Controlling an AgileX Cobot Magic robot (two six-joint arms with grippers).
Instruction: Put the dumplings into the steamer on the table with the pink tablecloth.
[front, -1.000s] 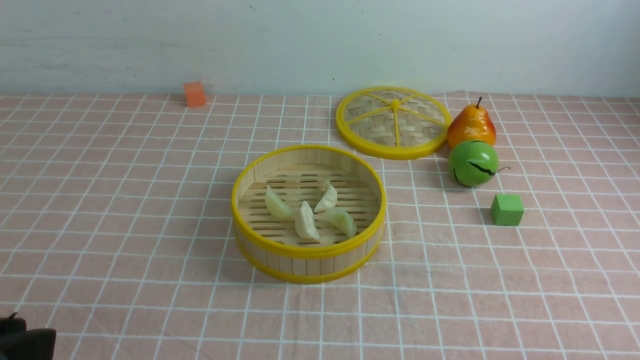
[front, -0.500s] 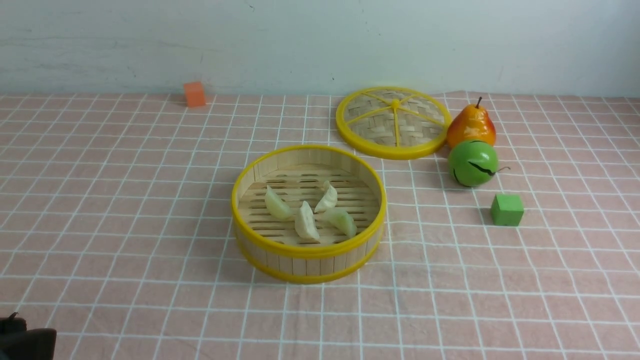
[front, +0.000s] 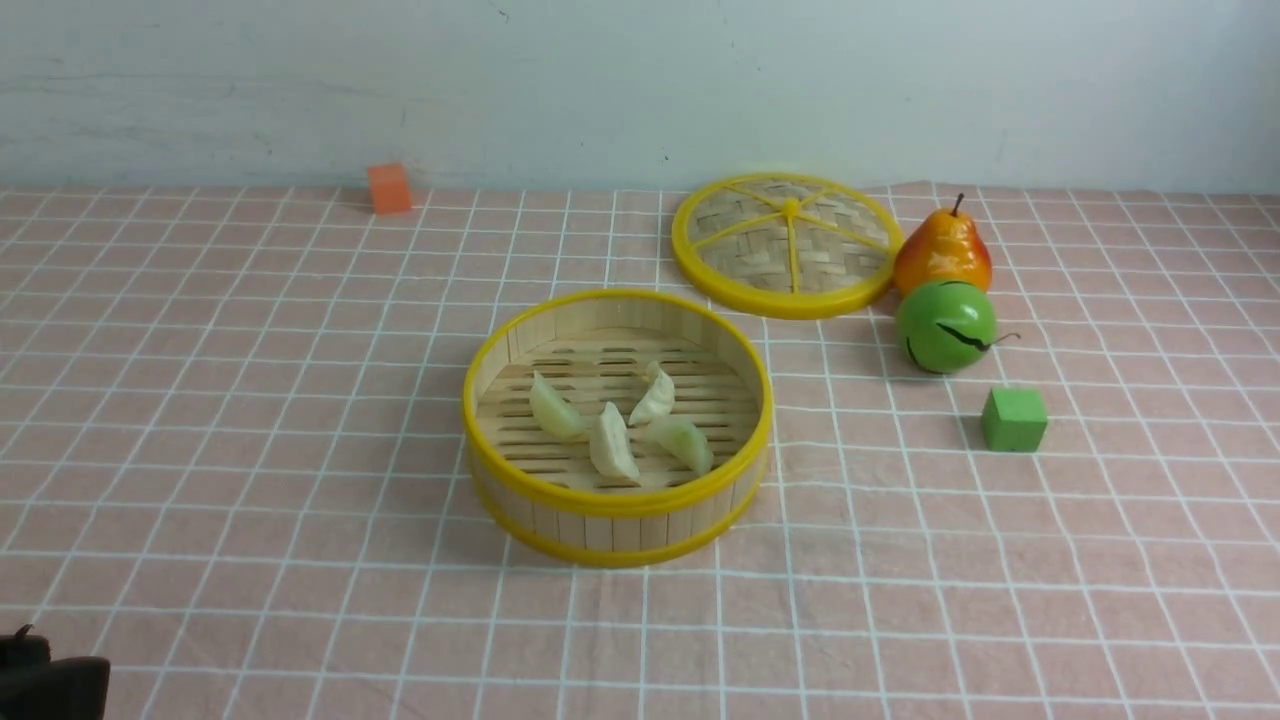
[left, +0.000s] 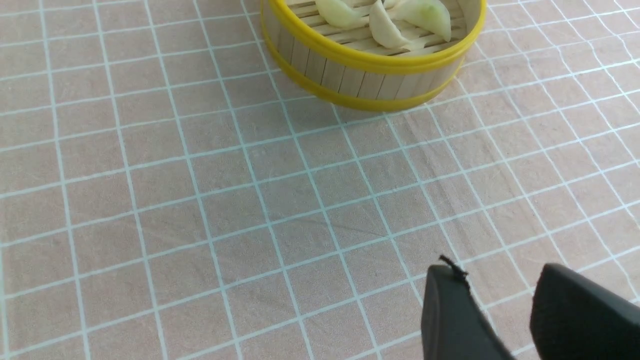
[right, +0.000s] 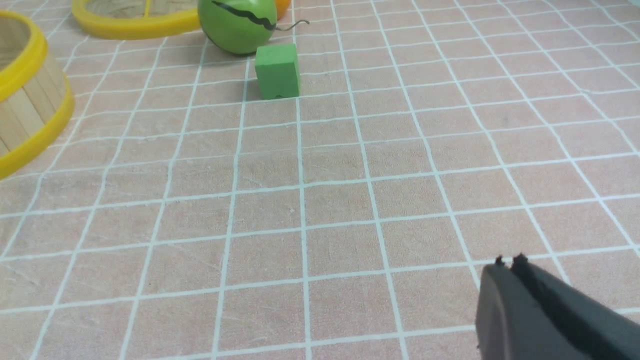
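The steamer (front: 615, 503) stands at the middle of the table on the pink tablecloth (front: 250, 450). Several pale dumplings (front: 612, 443) lie on its slatted floor. The left wrist view shows the steamer (left: 370, 62) with dumplings (left: 380, 25) inside, well ahead of my left gripper (left: 497, 275), which is open and empty, high over the cloth. In the front view only a dark bit of the left gripper (front: 50, 685) shows at the near left corner. My right gripper (right: 510, 262) is shut and empty over bare cloth, with the steamer's wall (right: 25, 60) far off to one side. The right gripper is out of the front view.
The woven lid (front: 785, 245) lies flat behind and right of the steamer. A pear (front: 942, 250), a green round fruit (front: 945, 325) and a green cube (front: 1014, 420) stand at the right. An orange cube (front: 389, 188) sits at the back left by the wall.
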